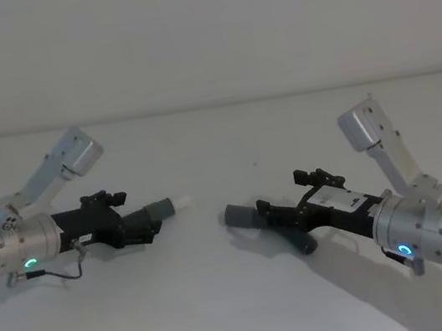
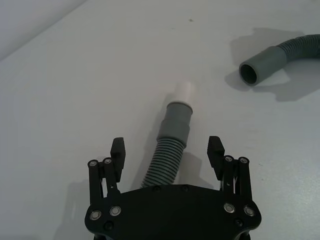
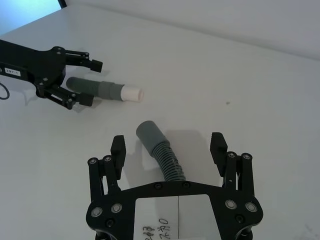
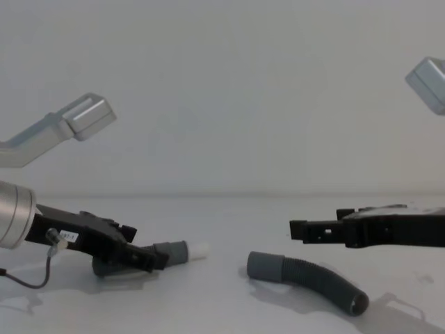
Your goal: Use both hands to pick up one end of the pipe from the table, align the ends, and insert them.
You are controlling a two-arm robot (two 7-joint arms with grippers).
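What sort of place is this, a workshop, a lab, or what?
Likely a robot test lab: a plain matte off-white table, a blank pale wall, the black two-finger left gripper astride a short dark grey ribbed hose, the right gripper over a longer curved hose.

White label (image 3: 170, 217) on the right gripper (image 3: 168, 141) showing handwritten figures, not legible, small white label (image 3: 12, 71) on the left gripper (image 3: 91, 82) bearing tiny unreadable print

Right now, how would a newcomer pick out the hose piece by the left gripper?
On the off-white table, look on the robot's left, where the left gripper straddles a short straight ribbed hose. Unlike the longer curved piece to its right, its grey cuff ends in a small white tip.
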